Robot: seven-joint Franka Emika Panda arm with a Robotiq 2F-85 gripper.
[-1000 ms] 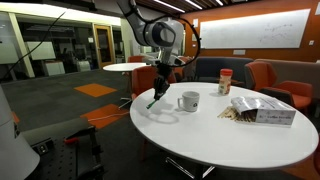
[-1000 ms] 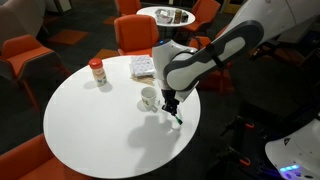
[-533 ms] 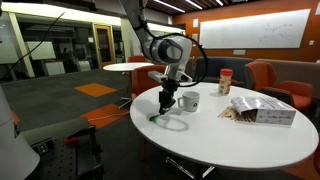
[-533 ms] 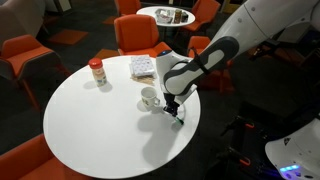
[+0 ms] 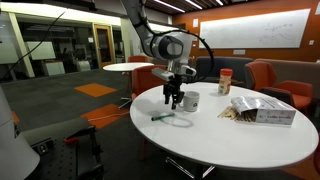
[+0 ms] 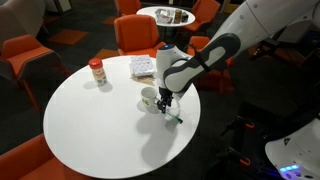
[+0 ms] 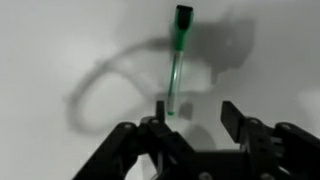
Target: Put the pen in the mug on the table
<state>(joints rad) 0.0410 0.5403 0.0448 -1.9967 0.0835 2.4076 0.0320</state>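
Note:
The pen (image 5: pixel 160 117) lies flat on the white table (image 5: pixel 230 140), near its edge. In the wrist view the pen (image 7: pixel 176 55) is green with a dark cap, and its near end rests just beside one finger (image 7: pixel 160 111). My gripper (image 5: pixel 175 101) hangs a little above the tabletop, between the pen and the white mug (image 5: pixel 189 101), and it is open with nothing held. In both exterior views the mug (image 6: pixel 148 98) stands upright right next to the gripper (image 6: pixel 166 108), and the pen (image 6: pixel 174 119) lies beyond it toward the rim. The wrist view shows the gripper (image 7: pixel 196 115) with its jaws spread.
An orange-red canister (image 5: pixel 225 81) (image 6: pixel 97 71) and a box of wooden stir sticks stand farther across the table. Orange chairs (image 6: pixel 136 33) ring the table. A smaller round table (image 6: pixel 165 14) is behind.
The gripper carried the pen down toward the table, then opened. The pen now lies flat on the tabletop and the gripper has shifted toward the mug.

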